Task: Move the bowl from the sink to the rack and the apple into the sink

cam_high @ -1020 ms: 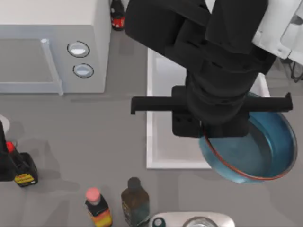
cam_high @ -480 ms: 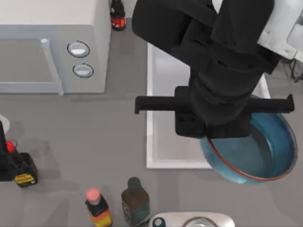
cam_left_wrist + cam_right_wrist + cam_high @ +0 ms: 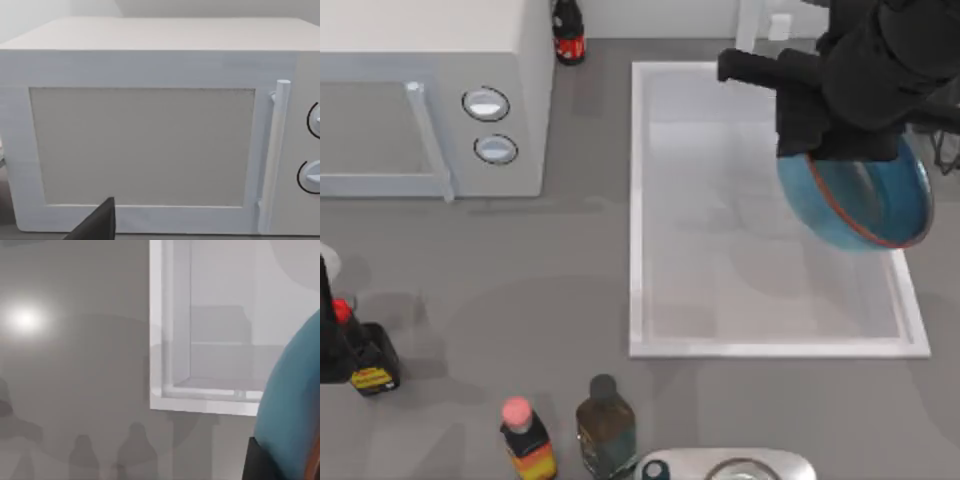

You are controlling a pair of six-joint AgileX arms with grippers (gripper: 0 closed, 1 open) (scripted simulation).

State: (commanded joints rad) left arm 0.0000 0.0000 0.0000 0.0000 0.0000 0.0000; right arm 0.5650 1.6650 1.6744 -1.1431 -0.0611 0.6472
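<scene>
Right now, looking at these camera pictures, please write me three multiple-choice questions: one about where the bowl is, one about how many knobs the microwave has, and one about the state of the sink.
1. Where is the bowl?
A. On the table beside the bottles
B. Held tilted by the right gripper over the sink's right side
C. On top of the microwave

2. How many round knobs does the microwave have?
A. One
B. Two
C. Four

3. What lies in the sink?
A. Nothing, its basin floor is bare
B. An apple
C. A bottle

Answers:
1 B: the top view shows the blue bowl hanging tilted under the right arm's black gripper, near the sink's right edge.
2 B: two knobs stand one above the other beside the door handle.
3 A: the white basin floor shows shadows and no object on it.
</scene>
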